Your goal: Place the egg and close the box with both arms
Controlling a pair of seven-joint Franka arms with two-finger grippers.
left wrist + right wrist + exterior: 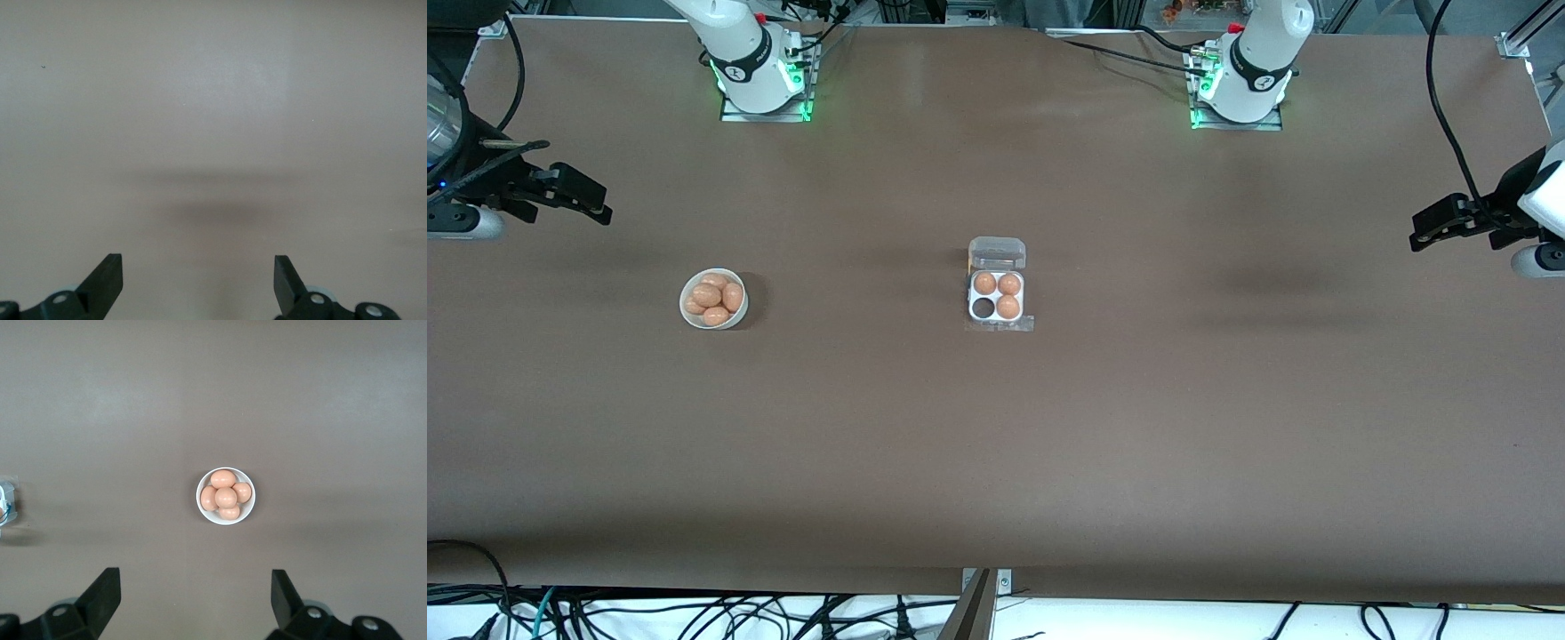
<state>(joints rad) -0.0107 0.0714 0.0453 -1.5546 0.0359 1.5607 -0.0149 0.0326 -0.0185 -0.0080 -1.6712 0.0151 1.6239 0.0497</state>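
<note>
You see the open egg carton (996, 295) mid-table holding three eggs, one cell empty. Toward the right arm's end sits a white bowl (686, 307) of eggs (714, 298). Both grippers, left (1434, 224) and right (580, 197), hover spread and empty above the table ends.

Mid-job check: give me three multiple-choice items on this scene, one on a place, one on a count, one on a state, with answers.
1. The round white bowl of orange-brown eggs sits:
A. toward the right arm's end
B. toward the left arm's end
C. inside the carton

2. Eggs in the small clear-plastic egg carton:
A. one
B. three
C. four

3. The carton's transparent lid is:
A. shut
B. open
C. missing

Answers: 1 A, the bowl lies under the right end effector. 2 B, one cell is dark and empty. 3 B, the lid lies folded back. The left end effector waits open.
</note>
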